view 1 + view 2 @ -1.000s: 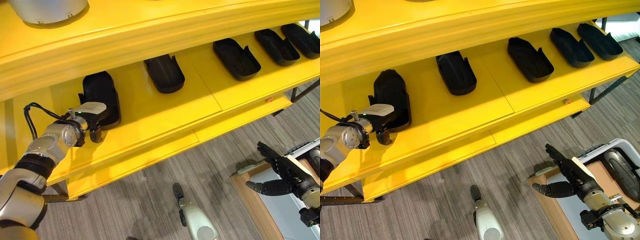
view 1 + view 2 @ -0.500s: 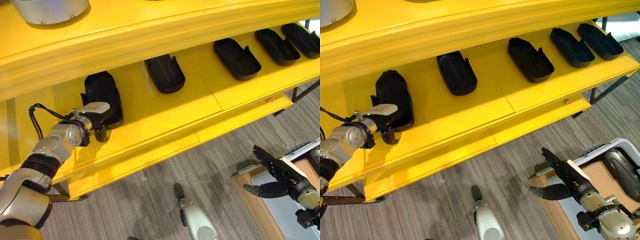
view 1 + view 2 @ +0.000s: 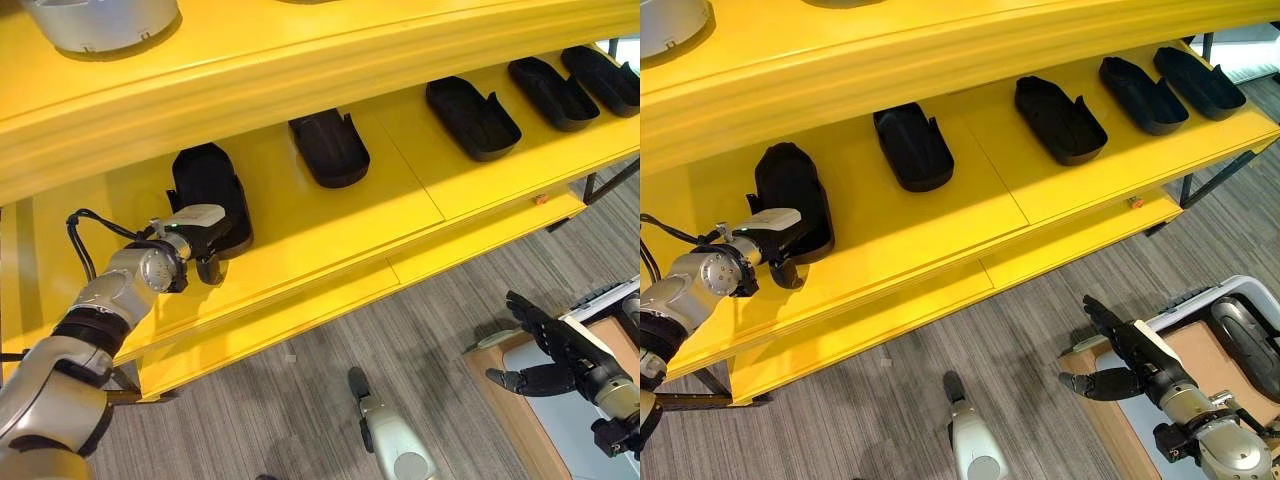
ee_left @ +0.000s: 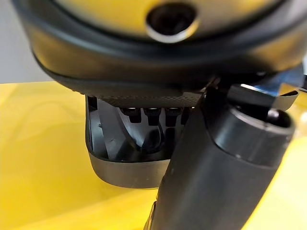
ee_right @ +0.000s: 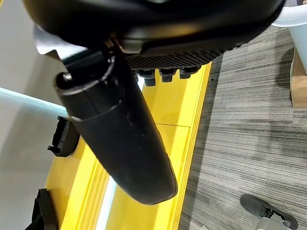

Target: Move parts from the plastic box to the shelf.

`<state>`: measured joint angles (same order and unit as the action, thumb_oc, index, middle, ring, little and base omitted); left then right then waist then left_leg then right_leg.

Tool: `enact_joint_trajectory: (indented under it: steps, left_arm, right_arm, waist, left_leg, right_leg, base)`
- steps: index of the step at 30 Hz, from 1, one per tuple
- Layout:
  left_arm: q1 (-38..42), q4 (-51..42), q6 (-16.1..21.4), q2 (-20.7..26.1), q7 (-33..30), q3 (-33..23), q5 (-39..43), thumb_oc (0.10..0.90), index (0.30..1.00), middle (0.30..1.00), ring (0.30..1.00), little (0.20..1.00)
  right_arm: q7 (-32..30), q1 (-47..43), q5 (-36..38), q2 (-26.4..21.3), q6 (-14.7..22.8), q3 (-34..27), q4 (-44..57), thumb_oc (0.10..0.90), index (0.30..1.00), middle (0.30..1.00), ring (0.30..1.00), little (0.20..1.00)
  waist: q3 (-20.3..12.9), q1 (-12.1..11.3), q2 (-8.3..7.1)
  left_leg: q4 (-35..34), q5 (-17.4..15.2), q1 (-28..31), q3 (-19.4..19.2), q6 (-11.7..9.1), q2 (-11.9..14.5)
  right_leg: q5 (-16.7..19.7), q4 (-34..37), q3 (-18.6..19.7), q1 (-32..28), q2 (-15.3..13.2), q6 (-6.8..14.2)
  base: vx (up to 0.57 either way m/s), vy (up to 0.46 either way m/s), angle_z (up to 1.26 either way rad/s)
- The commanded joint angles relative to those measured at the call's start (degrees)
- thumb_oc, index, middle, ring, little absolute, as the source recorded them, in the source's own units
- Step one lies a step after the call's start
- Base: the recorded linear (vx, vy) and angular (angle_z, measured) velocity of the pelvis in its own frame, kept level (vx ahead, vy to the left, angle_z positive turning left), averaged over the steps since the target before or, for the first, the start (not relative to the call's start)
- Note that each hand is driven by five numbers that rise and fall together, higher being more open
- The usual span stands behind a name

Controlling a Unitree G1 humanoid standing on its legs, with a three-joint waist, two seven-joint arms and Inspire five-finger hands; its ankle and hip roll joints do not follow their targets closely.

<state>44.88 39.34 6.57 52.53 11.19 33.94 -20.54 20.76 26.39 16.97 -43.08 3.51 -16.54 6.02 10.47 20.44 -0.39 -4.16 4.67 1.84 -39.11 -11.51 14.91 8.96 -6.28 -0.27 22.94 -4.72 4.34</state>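
Left hand (image 3: 200, 232) is open against the fifth part (image 3: 208, 192) on the shelf (image 3: 330, 225); right hand (image 3: 550, 352) hangs open near the box (image 3: 1250, 330), which holds more.

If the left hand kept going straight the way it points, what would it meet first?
The left hand already reaches the near end of the leftmost black part on the yellow shelf. Going on, it would likely push that part deeper.
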Motion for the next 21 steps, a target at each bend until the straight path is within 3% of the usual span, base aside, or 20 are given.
enact_joint_trajectory:
  steps: [1, 13, 21]
  left_arm:
    - [4.7, -4.3, 3.9, -5.9, -3.6, -6.3, 5.4, 0.900, 1.000, 1.000, 1.000, 1.000]
    - [4.0, -6.2, 4.1, -4.7, -3.9, -7.7, 6.9, 0.900, 1.000, 1.000, 1.000, 1.000]
    - [0.6, -12.8, 5.3, 3.0, -3.5, -11.1, 7.3, 0.900, 1.000, 1.000, 1.000, 1.000]
  right_arm:
    - [-1.2, -2.6, 1.9, -3.0, 3.6, -3.7, 3.7, 0.900, 1.000, 1.000, 1.000, 1.000]
    - [-1.0, -2.8, 2.3, -3.2, 3.6, -3.0, 3.4, 0.900, 1.000, 1.000, 1.000, 1.000]
    - [-0.7, -2.0, 2.0, -2.9, 3.9, -3.6, 3.1, 0.900, 1.000, 1.000, 1.000, 1.000]
  waist:
    - [-0.9, 3.7, 0.89]
    - [-1.1, 3.3, 1.07]
    - [-1.3, 1.8, 1.61]
  left_leg:
    - [2.5, 5.5, 0.0, 3.7, -2.8, 8.0]
    - [2.6, 5.3, 0.1, 3.6, -2.8, 8.1]
    - [2.8, 5.1, -0.1, 4.4, -2.7, 7.9]
  right_leg:
    - [-0.6, -3.2, 6.2, 2.5, -1.9, 4.6]
    - [-0.6, -3.1, 6.4, 2.4, -1.7, 4.6]
    - [-0.9, -3.0, 5.9, 1.6, -2.1, 4.5]
  base:
    - [0.00, 0.000, 0.00]
    - [0.00, 0.000, 0.00]
    - [0.00, 0.000, 0.00]
